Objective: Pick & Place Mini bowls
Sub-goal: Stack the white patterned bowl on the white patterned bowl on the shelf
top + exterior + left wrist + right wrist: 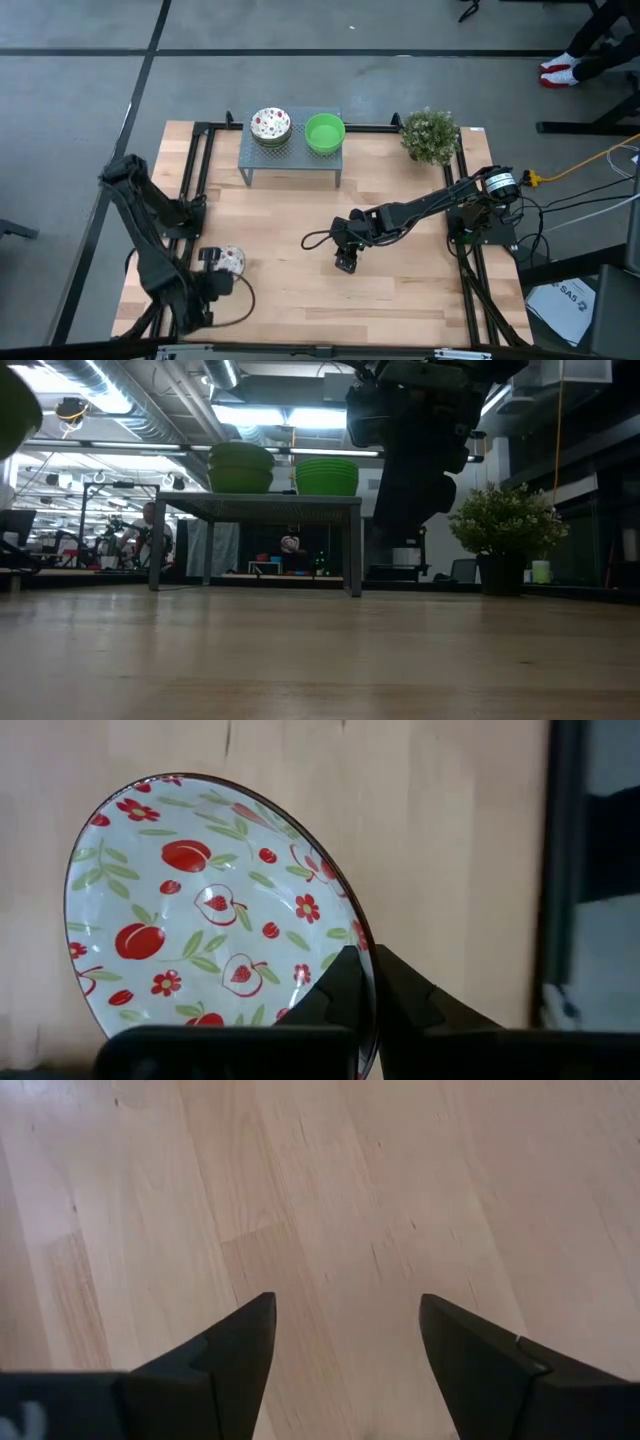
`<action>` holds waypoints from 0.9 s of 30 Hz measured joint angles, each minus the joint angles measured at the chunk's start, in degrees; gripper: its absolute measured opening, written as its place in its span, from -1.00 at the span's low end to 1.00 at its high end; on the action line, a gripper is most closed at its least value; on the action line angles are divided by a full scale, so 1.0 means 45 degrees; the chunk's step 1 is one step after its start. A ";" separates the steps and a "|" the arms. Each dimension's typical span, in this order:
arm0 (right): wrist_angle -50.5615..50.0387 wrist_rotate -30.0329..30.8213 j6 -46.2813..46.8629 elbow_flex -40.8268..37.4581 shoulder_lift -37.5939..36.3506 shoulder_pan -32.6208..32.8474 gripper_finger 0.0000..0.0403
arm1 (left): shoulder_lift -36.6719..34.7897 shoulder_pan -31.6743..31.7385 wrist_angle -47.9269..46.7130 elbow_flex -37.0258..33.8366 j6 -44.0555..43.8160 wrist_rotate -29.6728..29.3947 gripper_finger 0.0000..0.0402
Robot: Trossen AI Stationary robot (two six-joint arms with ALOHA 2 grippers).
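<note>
My left gripper is near the table's near left corner, shut on a mini bowl, white inside with red fruit and green leaves. On the grey shelf near the far edge rest two stacks by their bases: patterned bowls and plain green bowls. From the side, both stacks look green. My right gripper is open, pointing down over bare wood at the table's middle, touching nothing. My left gripper pinches the patterned bowl by its rim, one finger inside the bowl and the other finger outside. The bowl stands tilted on edge in the hold, its inside facing the wrist camera. The table shows behind it; it seems lifted clear.
A small bushy plant in a pot stands at the far right corner, beside the shelf. Black rails run along the table's left and right sides. Bare wood lies between the shelf and the near edge.
</note>
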 joint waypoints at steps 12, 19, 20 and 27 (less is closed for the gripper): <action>0.0153 0.0000 0.0070 0.0005 0.0000 0.0000 0.22 | -0.2862 0.2943 -0.0121 0.0005 0.2326 0.0215 -0.98; -0.0806 -0.2902 -0.1822 0.0015 -0.0029 -0.0010 0.22 | -0.3432 0.5166 -0.0107 0.0005 0.4125 0.0204 -0.97; -0.0934 -0.3501 -0.2076 0.0015 -0.0047 -0.0014 0.22 | -0.3487 0.5432 -0.0105 0.0005 0.4250 0.0263 -0.97; -0.0858 -0.4690 -0.3241 -0.0719 -0.0624 -0.0049 0.22 | -0.3621 0.6852 -0.0034 0.0693 0.5446 0.0331 -0.97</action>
